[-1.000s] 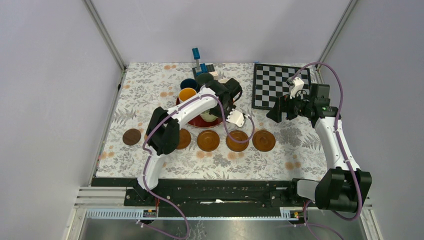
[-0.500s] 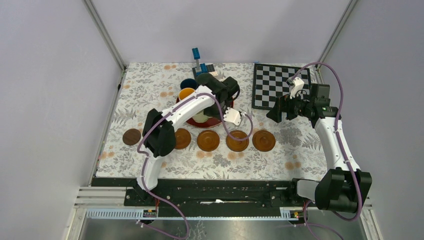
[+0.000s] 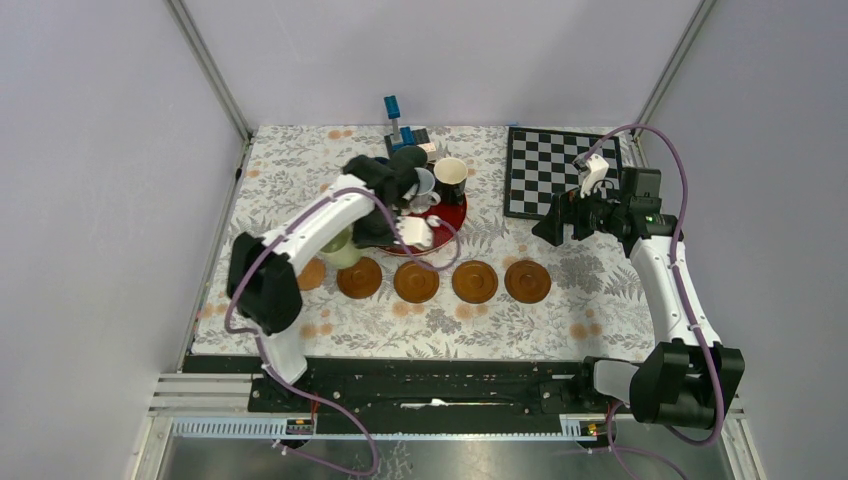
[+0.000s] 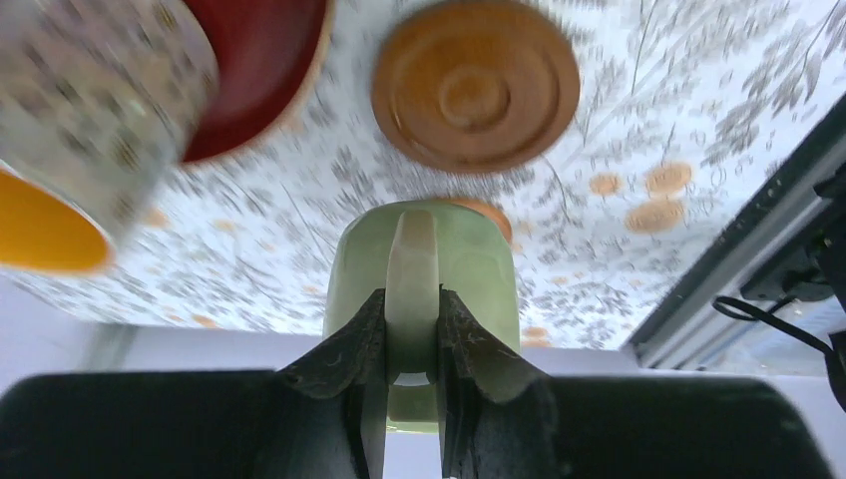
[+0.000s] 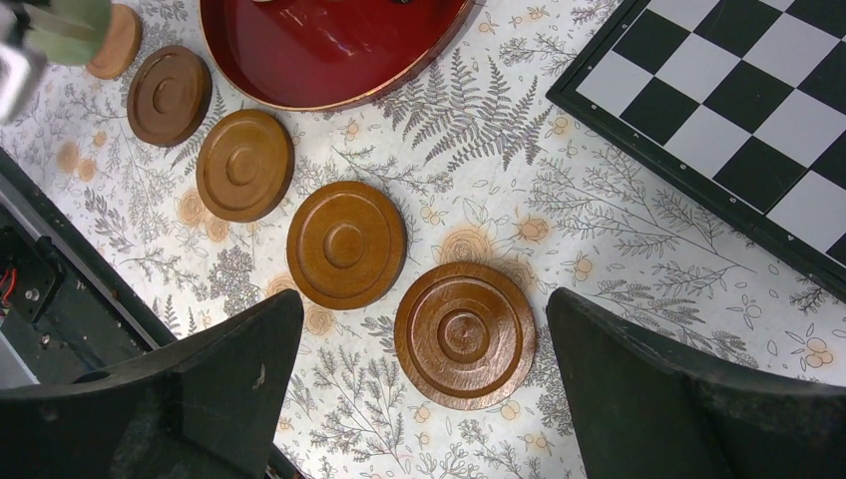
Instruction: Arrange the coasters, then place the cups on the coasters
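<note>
My left gripper [image 4: 412,299] is shut on the handle of the pale green cup [image 4: 429,259], held in the air above a coaster [image 4: 491,213] near the left end of the row. In the top view that cup [image 3: 340,248] hangs left of the red tray [image 3: 452,215]. Several brown coasters [image 3: 416,282] lie in a line in front of the tray. A light blue cup [image 3: 423,185] and a black cup [image 3: 450,176] stand on the tray; a patterned white cup [image 4: 95,100] shows blurred. My right gripper [image 5: 424,304] is open, in the air behind the rightmost coaster [image 5: 464,334].
A chessboard [image 3: 560,170] lies at the back right, close to my right arm. A blue upright tool [image 3: 394,118] stands at the back behind the tray. The black rail [image 3: 430,375] runs along the table's near edge.
My left arm has swung left and toward me, carrying the green cup off the red tray to the left end of the coaster row. The right arm has not moved.
</note>
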Available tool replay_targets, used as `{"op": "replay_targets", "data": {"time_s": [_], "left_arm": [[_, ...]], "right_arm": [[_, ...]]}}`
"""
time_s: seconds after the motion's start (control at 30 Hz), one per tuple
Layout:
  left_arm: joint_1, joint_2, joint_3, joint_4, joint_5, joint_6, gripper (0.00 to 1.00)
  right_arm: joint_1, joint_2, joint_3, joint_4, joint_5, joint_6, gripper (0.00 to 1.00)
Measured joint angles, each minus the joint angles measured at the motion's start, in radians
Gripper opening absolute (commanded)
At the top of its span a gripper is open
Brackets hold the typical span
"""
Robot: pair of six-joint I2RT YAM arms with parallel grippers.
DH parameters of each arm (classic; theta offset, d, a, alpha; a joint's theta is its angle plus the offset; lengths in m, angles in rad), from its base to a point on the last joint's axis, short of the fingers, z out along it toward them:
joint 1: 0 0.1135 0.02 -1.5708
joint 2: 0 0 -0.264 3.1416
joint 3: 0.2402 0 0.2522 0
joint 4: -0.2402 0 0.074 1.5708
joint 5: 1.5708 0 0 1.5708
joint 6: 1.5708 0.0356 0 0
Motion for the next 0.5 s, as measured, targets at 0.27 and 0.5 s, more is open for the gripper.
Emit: {"op": "replay_targets", "data": {"time_s": [0.27, 0.5], "left_arm": [[0.257, -0.184, -0.207, 0.053, -0.036, 0.062, 0.0], [0.406, -0.367, -0.42, 0.118, -0.124, 0.226, 0.0]], "right_arm": [[0.0, 0.0, 0.0, 0.0, -0.002, 0.0, 1.0], [0.0, 0.0, -0.011, 0.001, 0.001, 0.0, 1.0]]}}
